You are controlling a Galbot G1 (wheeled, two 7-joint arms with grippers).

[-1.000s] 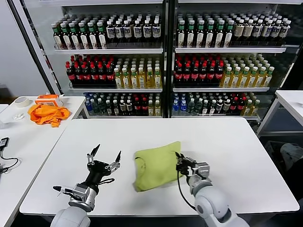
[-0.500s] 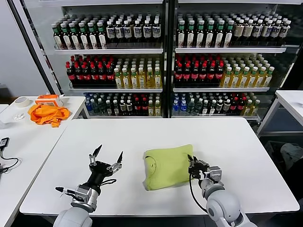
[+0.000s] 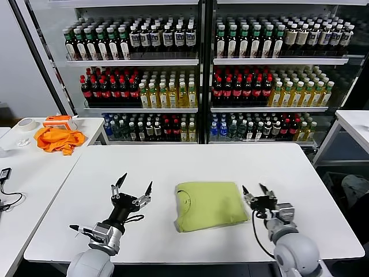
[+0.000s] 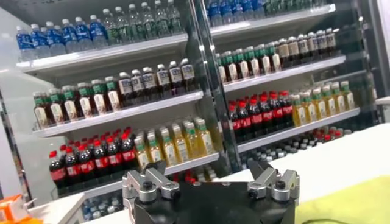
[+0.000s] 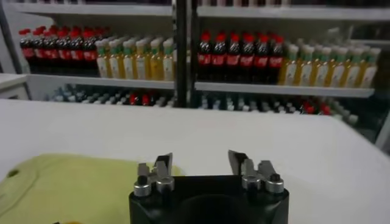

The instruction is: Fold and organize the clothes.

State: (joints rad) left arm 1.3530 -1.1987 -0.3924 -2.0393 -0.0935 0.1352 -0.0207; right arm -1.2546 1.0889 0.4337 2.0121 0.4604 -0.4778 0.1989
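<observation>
**Right gripper free beside the folded shirt**

With its jaws apart and empty, the right gripper (image 3: 258,191) has the lime T-shirt (image 3: 207,203) just beside it at nine o'clock, long axis running three-to-nine. The left gripper (image 3: 134,186), also spread, waits farther off.

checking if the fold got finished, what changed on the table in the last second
The right end effector dragged the lime T-shirt toward the robot's right, let go of its edge and pulled back; its fingers now stand open beside the shirt, which lies flat and folded. The left end effector stayed open and idle to the shirt's left. The orange garment on the side table did not move.
</observation>
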